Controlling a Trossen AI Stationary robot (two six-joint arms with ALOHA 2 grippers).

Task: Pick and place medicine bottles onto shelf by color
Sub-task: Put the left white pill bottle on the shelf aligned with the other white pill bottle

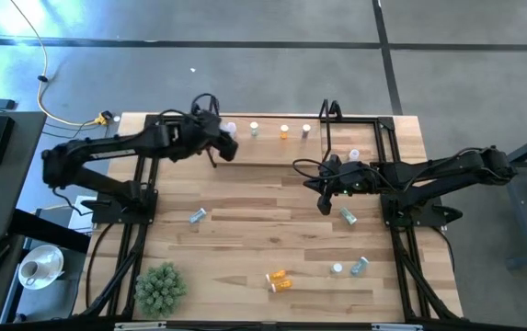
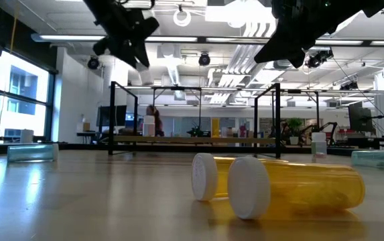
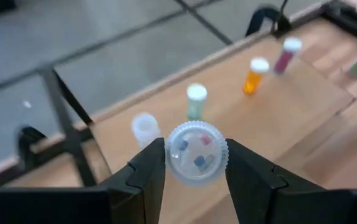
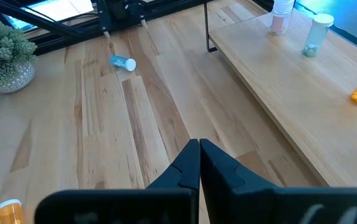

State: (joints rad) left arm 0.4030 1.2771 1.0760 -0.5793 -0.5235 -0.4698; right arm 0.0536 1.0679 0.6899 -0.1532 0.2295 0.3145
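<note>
Nearest the front edge of the counter (image 1: 245, 230) lie two orange bottles (image 1: 279, 279) on their sides, touching, with a small upright bottle (image 1: 337, 268) and a lying teal one (image 1: 360, 266) just to their right and a green plant ball (image 1: 160, 286) at the front left. Farther in, a teal bottle (image 1: 197, 216) lies left of centre and another (image 1: 348, 216) lies just beside the right gripper (image 1: 324, 206), whose fingers are pressed together on nothing. At the back, the left gripper (image 3: 195, 167) hangs over the left end of the shelf (image 1: 272, 147), its fingers clamped on a clear bottle (image 3: 196, 152) that seems to hold coloured pills. Four bottles stand in a row on the shelf: whitish (image 3: 144, 126), teal (image 3: 195, 101), orange (image 3: 255, 74), purple (image 3: 287, 53).
</note>
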